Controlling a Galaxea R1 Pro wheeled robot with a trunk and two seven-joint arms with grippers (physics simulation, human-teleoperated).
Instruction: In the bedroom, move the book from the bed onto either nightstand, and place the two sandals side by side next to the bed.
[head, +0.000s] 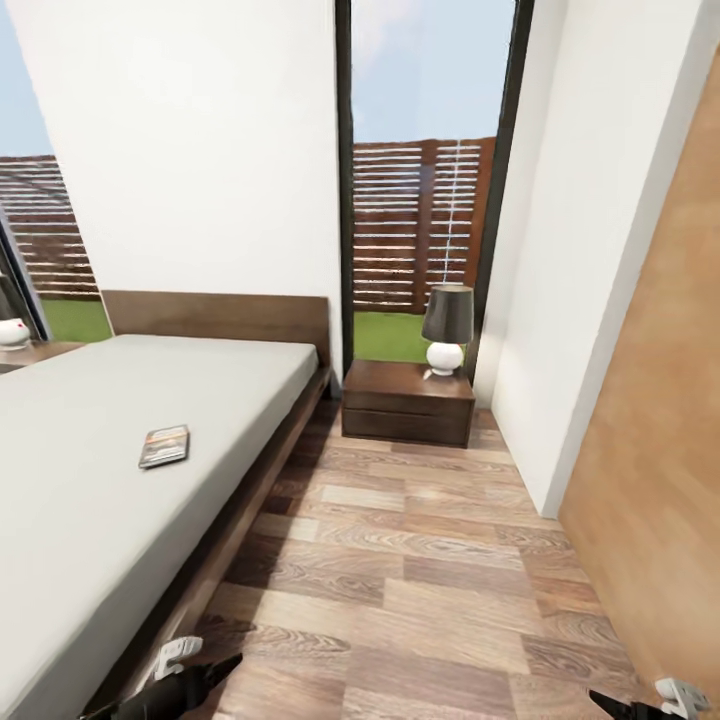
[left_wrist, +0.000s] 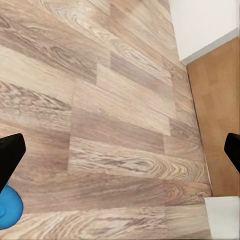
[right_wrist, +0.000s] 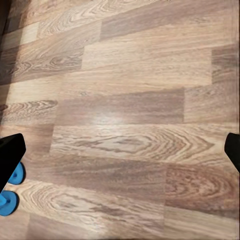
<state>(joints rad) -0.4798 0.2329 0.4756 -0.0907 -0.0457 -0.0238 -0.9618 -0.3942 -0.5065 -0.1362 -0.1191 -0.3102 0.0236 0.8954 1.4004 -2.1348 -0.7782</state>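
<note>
Head view: the bed (head: 90, 470) occupies the left of the room, its grey mattress carrying the book (head: 164, 446), which lies flat near the right edge. Beyond the bed's far right corner, the nightstand (head: 407, 400) stands against the window, a lamp (head: 447, 330) on its right side. Wood floor (head: 420, 570) fills the space between bed and right wall. Left tool (left_wrist: 120, 155) and right tool (right_wrist: 120, 155) both hang over bare floor with fingers spread wide, empty. Blue sandals lie on the floor at the picture edge beside one finger in each wrist view, one (left_wrist: 7, 210) and two (right_wrist: 10, 192) visible.
</note>
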